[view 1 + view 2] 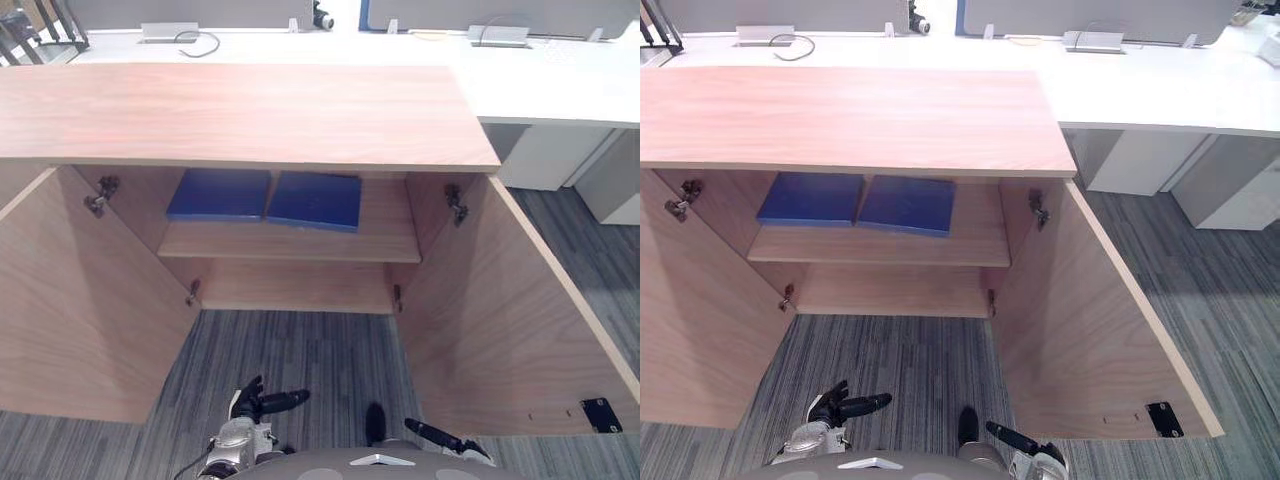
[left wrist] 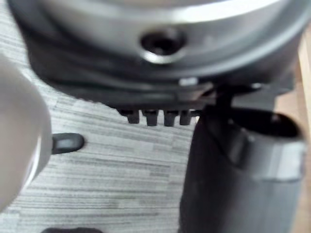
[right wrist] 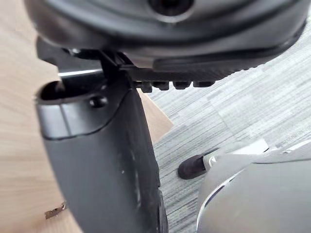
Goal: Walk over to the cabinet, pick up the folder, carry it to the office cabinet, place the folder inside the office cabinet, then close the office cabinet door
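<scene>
Both eye views look down from the head into the open light-brown wooden cabinet (image 1: pixel 240 110), sharing it; each wrist view faces striped grey carpet (image 2: pixel 121 170) from very close.

**Left arm** (image 1: pixel 232 442): silver-grey, comes up from the lower left, wrist held low in front of the robot.

**Left hand** (image 1: pixel 262 402): dark, held free and apart from the other hand. The fingers (image 2: pixel 151 117) lie straight in a row and reach toward the robot's right. The thumb (image 2: pixel 233 174) stands apart from them. Nothing is held.

**Right arm** (image 1: pixel 1042 463): silver-grey, enters at the lower right, only the wrist end showing.

**Right hand** (image 1: pixel 445 438): dark, lower than the left. The fingers (image 3: pixel 167 86) are straight, side by side, and slant toward the robot's left. The thumb (image 3: pixel 102 155) is spread clear of them. Nothing is held.
</scene>
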